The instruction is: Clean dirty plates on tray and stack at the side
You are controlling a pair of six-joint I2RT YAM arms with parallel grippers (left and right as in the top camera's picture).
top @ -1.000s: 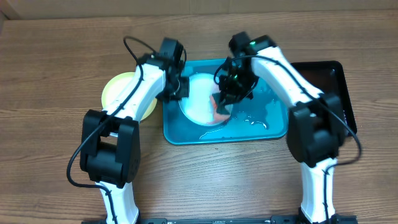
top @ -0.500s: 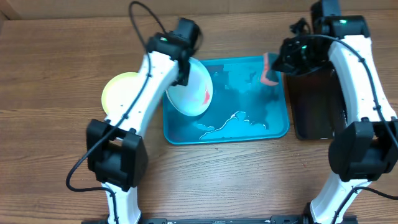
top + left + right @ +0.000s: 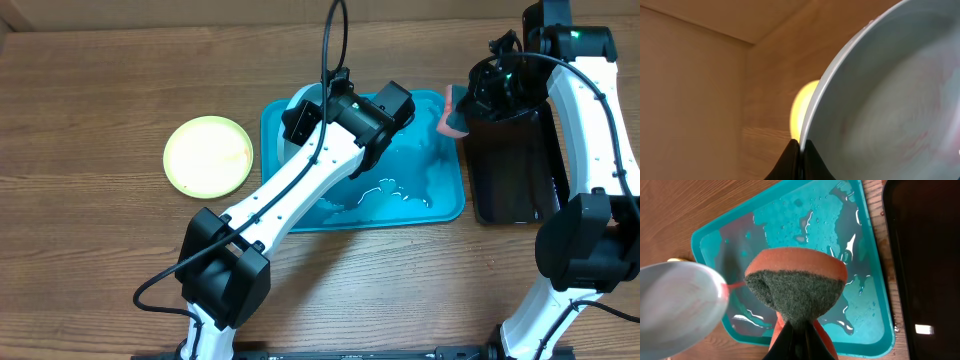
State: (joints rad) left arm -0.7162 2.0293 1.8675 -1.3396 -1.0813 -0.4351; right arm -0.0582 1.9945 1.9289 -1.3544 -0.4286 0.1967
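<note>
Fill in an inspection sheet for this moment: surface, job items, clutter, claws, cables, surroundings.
Surface: wooden table, bare wood grain.
Job's things: turquoise tray wet, with puddles; pale plate lifted and tilted over the tray's left end, faint pink streaks on it; green plate flat on the table, left of the tray.
Clutter: black tray right of the turquoise one.
Claws: left claw shut on the pale plate's rim; right claw shut on an orange sponge, scourer face toward the claw, near the tray's right edge.
Cables: black cable loops above the left arm; another at the right wrist.
Surroundings: plain beige wall beyond the table.
</note>
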